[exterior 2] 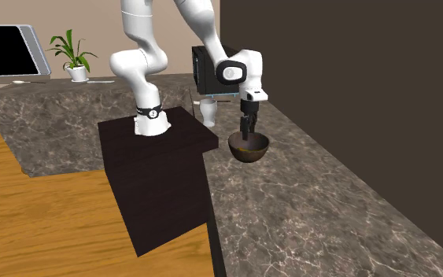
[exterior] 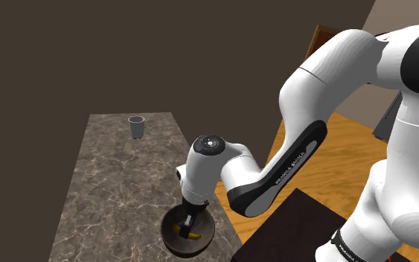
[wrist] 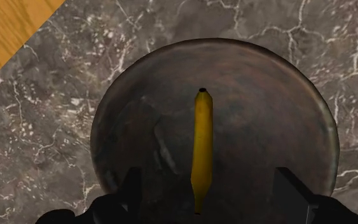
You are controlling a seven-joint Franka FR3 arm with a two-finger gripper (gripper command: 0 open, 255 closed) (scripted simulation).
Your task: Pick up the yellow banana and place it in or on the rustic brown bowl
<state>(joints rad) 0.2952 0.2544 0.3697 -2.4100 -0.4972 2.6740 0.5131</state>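
The yellow banana lies inside the dark brown bowl, stretched along its bottom. My gripper hangs just above it, open, its two black fingers standing wide apart on either side of the banana without touching it. In the shoulder view the bowl sits at the near end of the marble counter, a bit of banana showing beside the gripper that reaches into it. In the second exterior view the gripper points straight down into the bowl.
A small grey cup stands at the counter's far end. The dark stand sits beside the bowl, with wooden floor below. A potted plant and a screen are on the far counter.
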